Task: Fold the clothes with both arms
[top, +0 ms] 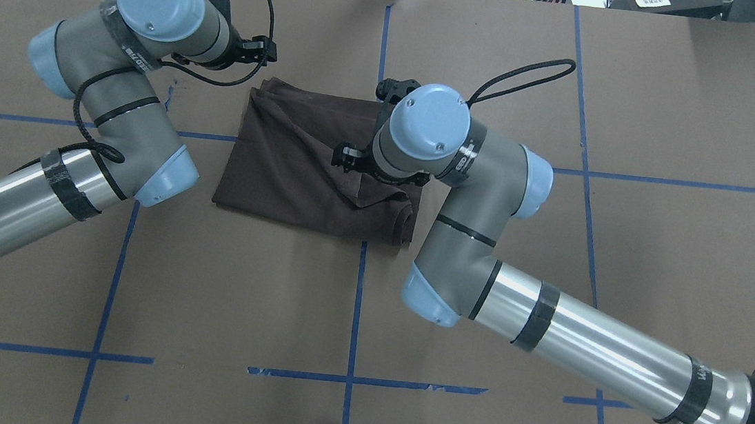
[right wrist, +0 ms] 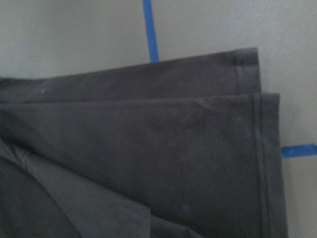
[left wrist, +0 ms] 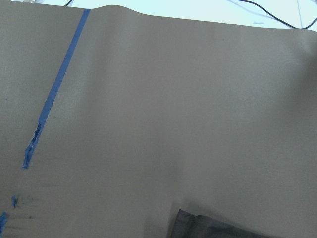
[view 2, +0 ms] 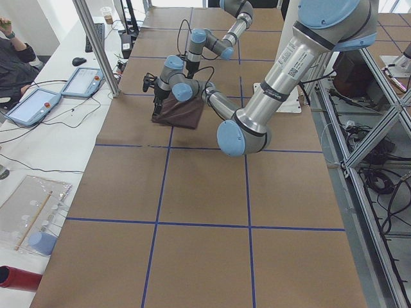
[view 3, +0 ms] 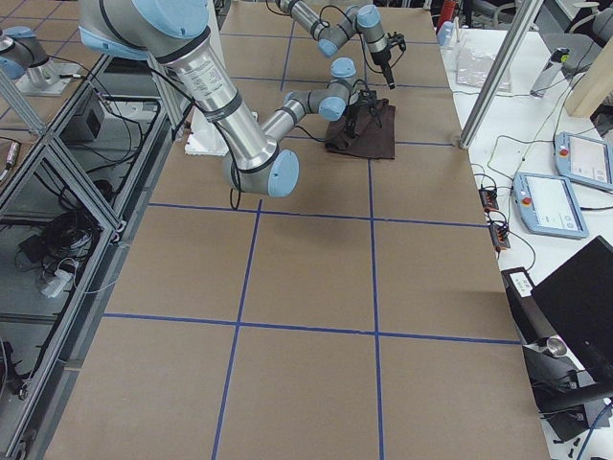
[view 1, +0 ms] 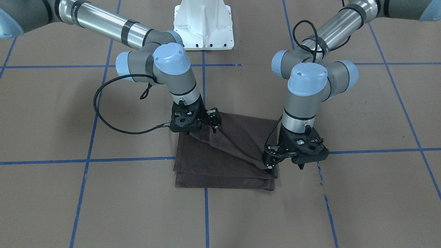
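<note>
The print on a band of the right arm (top: 580,339) is too small to read. The dark brown T-shirt (view 1: 224,168) lies folded in a rough square on the table (view 1: 103,206), toward the edge away from the robot, about midway along. The right gripper (view 1: 214,124) is open above a raised fold of the top layer, and the left gripper (view 1: 271,167) is open near a corner, with a ridge of cloth between them

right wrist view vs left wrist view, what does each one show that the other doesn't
Only the right wrist view: the T-shirt up close, filling most of the frame, two stacked layers with stitched hems. Only the left wrist view: mostly bare brown table cover, its far edge, a black cable and a torn tape end. Both: dark brown fabric, brown cover, blue tape lines.
</note>
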You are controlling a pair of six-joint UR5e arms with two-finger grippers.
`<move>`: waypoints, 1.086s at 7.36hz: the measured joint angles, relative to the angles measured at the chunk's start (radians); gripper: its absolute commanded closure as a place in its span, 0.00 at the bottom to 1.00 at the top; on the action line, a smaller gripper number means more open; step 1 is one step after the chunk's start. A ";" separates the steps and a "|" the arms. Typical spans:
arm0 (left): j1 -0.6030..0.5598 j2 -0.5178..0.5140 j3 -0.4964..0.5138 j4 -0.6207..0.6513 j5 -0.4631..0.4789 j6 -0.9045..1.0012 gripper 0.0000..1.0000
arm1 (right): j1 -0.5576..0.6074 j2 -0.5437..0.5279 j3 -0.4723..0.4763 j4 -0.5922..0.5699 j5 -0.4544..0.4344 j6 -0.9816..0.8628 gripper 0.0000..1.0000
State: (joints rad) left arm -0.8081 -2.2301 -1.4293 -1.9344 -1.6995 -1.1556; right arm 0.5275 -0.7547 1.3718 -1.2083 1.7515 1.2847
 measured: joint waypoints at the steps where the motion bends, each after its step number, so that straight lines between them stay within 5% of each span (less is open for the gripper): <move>1: -0.007 0.018 -0.022 0.003 -0.004 0.011 0.00 | -0.039 0.009 0.002 -0.004 -0.061 -0.100 0.19; 3: -0.010 0.029 -0.034 0.006 -0.006 0.019 0.00 | -0.065 0.016 -0.003 -0.006 -0.107 -0.245 0.38; 8: -0.011 0.037 -0.036 0.006 -0.006 0.019 0.00 | -0.075 0.071 -0.069 -0.067 -0.212 -0.375 0.49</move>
State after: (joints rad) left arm -0.8191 -2.1929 -1.4649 -1.9282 -1.7058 -1.1362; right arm 0.4523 -0.6836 1.3033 -1.2752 1.5394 0.9099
